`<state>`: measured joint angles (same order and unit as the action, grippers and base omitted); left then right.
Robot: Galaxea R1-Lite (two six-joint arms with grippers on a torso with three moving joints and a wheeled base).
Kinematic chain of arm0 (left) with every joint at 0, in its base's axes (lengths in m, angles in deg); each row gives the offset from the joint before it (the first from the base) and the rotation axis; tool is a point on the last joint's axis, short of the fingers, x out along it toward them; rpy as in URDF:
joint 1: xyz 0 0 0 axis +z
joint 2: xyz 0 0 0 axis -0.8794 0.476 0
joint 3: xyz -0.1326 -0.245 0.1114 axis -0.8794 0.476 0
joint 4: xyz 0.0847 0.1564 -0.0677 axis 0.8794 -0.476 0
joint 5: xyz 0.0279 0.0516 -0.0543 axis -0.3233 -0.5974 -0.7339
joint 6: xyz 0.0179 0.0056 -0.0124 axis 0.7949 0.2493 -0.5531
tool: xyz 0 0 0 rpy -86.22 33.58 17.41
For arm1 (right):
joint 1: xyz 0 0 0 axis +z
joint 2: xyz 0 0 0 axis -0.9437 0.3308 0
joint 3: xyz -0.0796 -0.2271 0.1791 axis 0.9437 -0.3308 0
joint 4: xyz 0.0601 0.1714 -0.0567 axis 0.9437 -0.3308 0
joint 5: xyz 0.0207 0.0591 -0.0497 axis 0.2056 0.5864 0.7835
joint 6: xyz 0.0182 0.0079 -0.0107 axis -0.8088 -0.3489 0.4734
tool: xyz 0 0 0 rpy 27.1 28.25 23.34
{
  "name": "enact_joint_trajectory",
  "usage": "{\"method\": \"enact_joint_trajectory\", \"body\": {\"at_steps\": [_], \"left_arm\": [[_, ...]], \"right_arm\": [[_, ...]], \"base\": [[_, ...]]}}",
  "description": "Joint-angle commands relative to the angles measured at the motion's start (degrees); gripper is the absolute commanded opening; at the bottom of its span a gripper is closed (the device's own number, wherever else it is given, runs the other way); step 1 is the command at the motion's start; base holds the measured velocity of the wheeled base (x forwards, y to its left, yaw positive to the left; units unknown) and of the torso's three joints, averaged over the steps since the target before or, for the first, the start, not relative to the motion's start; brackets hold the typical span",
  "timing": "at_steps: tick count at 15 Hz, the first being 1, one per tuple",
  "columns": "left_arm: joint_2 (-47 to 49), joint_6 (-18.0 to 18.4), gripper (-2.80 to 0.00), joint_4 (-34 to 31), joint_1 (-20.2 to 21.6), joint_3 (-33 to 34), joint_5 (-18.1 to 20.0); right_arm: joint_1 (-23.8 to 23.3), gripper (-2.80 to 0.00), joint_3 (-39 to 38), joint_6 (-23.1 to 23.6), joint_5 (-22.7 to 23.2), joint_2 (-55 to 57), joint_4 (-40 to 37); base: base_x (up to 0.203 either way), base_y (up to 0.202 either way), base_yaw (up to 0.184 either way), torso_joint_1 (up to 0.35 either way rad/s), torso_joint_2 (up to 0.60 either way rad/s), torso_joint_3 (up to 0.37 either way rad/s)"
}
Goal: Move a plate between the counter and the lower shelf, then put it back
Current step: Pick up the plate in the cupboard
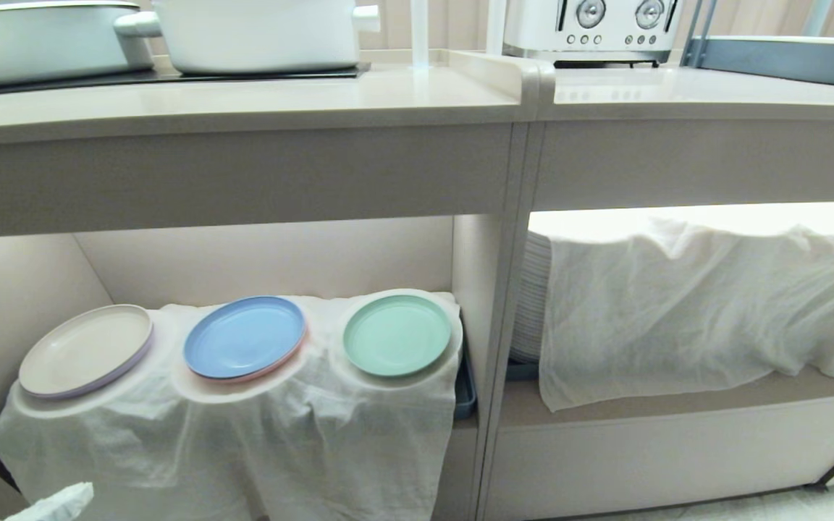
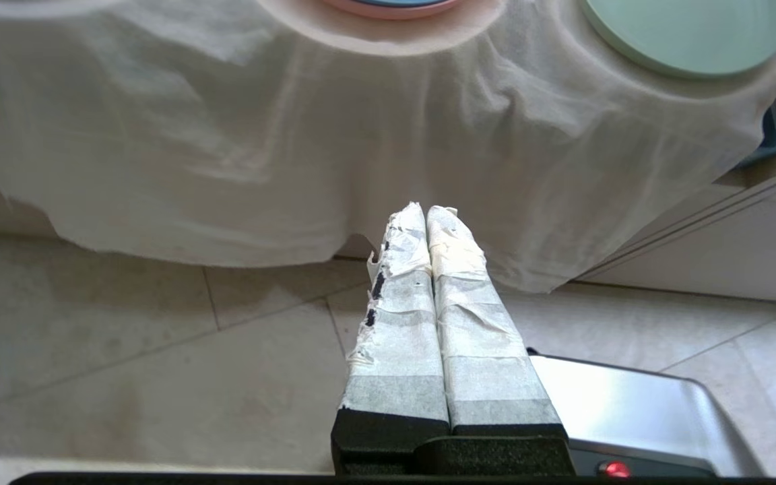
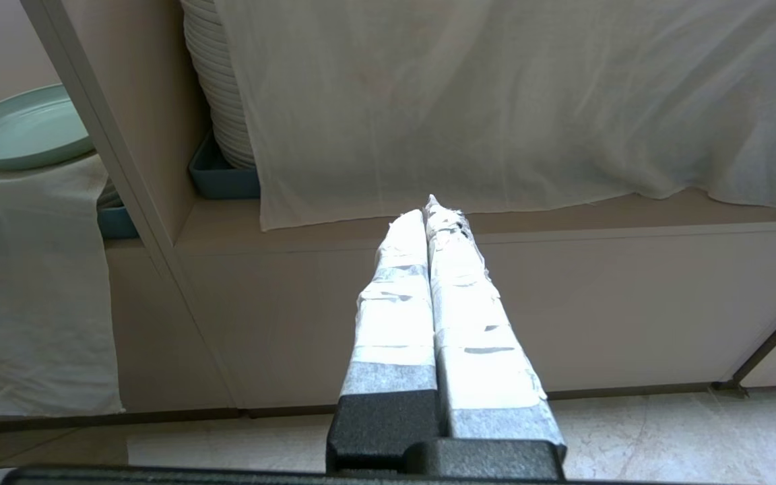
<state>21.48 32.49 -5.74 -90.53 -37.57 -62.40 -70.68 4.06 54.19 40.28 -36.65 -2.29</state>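
Plate [image 2: 691, 30] on draped shelf, well beyond closed left hand [image 2: 426, 219].

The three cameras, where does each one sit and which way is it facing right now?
Head view: high on the robot, facing forward and down at the counter and the lower shelf; no arm is clearly shown.
Left wrist view: behind the shut left gripper, facing the white cloth.
Right wrist view: behind the shut right gripper, facing the neighbouring compartment.
All three share the mint-green plate.
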Motion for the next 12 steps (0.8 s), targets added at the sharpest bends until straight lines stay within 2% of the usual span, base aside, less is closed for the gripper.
{"method": "enact_joint_trajectory", "body": {"at_steps": [1,3,6,8,10,12], "left_arm": [[-4.2,2.2,-2.8,0.2,4.3,1.5,1.5],[-8.0,6.3,-2.8,0.3,11.6,2.3,7.2],[-18.1,16.0,-2.8,0.4,23.2,5.4,16.6],[-24.8,21.4,-2.8,0.4,29.3,8.1,21.9],[-28.0,24.7,-2.8,0.7,32.1,10.6,23.2],[-28.0,24.8,-2.8,1.4,32.1,10.7,21.6]], "right_arm": [[0.0,-2.8,0.0,0.0,0.0,0.0,0.0],[0.0,-2.8,0.0,0.0,0.0,0.0,0.0],[0.0,-2.8,0.0,0.0,0.0,0.0,0.0],[0.0,-2.8,0.0,0.0,0.1,0.0,0.0],[0.0,-2.8,0.0,0.0,0.0,0.0,0.0],[0.0,-2.8,0.0,0.0,0.0,0.0,0.0]], "base": [[0.0,0.0,0.0,0.0,0.0,0.0],[0.0,0.0,0.0,0.0,0.0,0.0],[0.0,0.0,0.0,0.0,0.0,0.0],[0.0,0.0,0.0,0.0,0.0,0.0],[0.0,0.0,0.0,0.0,0.0,0.0],[0.0,0.0,0.0,0.0,0.0,0.0]]}}
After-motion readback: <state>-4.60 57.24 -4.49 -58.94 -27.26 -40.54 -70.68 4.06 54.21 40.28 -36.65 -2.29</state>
